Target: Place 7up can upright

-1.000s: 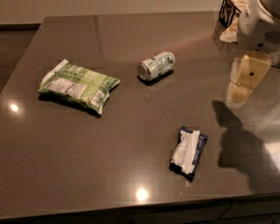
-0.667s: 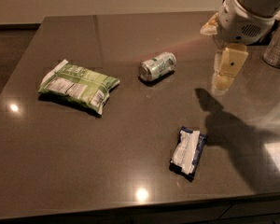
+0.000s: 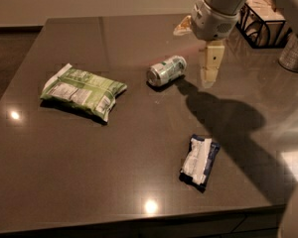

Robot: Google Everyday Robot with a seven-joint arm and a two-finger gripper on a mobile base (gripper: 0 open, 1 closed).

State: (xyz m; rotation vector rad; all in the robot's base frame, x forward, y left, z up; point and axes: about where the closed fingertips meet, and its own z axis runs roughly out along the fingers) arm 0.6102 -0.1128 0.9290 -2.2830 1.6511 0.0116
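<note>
The 7up can (image 3: 166, 70), silver with green markings, lies on its side on the dark table (image 3: 139, 172), a shiny round end facing the front left. My gripper (image 3: 210, 73) hangs from the white arm at the upper right, just right of the can and apart from it, above the table.
A flat green snack bag (image 3: 82, 90) lies at the left. A dark blue and white packet (image 3: 199, 161) lies front right. A black wire basket (image 3: 263, 19) and a grey round object (image 3: 295, 53) stand at the back right. The table's front edge runs along the bottom.
My arm and gripper have moved left across the table, from the right edge to just beside the can. The can and other objects have not moved.
</note>
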